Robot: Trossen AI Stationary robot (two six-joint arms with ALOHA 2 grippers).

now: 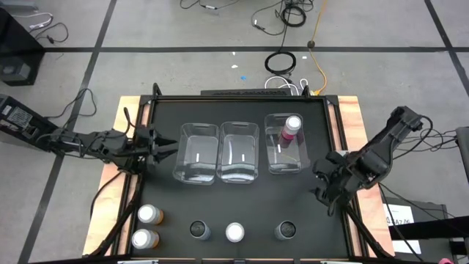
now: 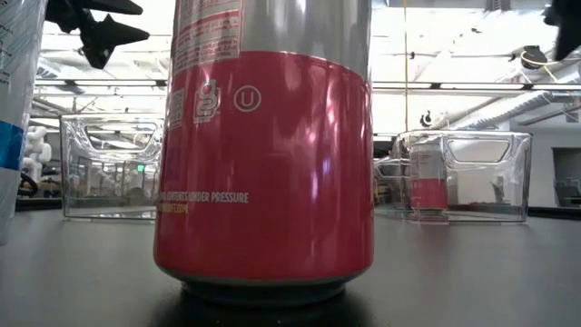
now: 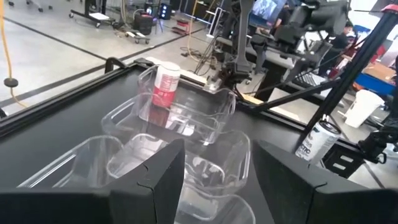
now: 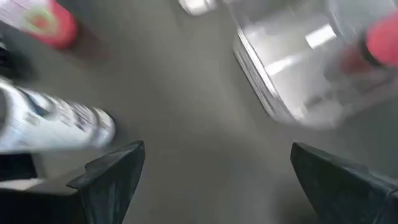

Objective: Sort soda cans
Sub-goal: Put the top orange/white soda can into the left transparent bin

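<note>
Three clear bins stand in a row mid-table. A pink soda can (image 1: 292,126) stands upright in the right bin (image 1: 284,158). Along the near edge stand two orange cans (image 1: 149,214), a dark-topped can (image 1: 198,230), a pink can with a pale top (image 1: 234,232), which fills the low view (image 2: 263,154), and another dark-topped can (image 1: 286,231). My left gripper (image 1: 165,147) hovers open beside the left bin (image 1: 196,152), nothing between its fingers (image 3: 214,180). My right gripper (image 1: 326,187) hangs open over bare table right of the bins, pointing down (image 4: 217,180).
The middle bin (image 1: 239,152) holds nothing that I can see. In the right wrist view a white-and-blue can (image 4: 56,127) stands near my right gripper. The black table top has raised rails and wooden borders (image 1: 352,117) at left and right. Cables lie on the floor beyond.
</note>
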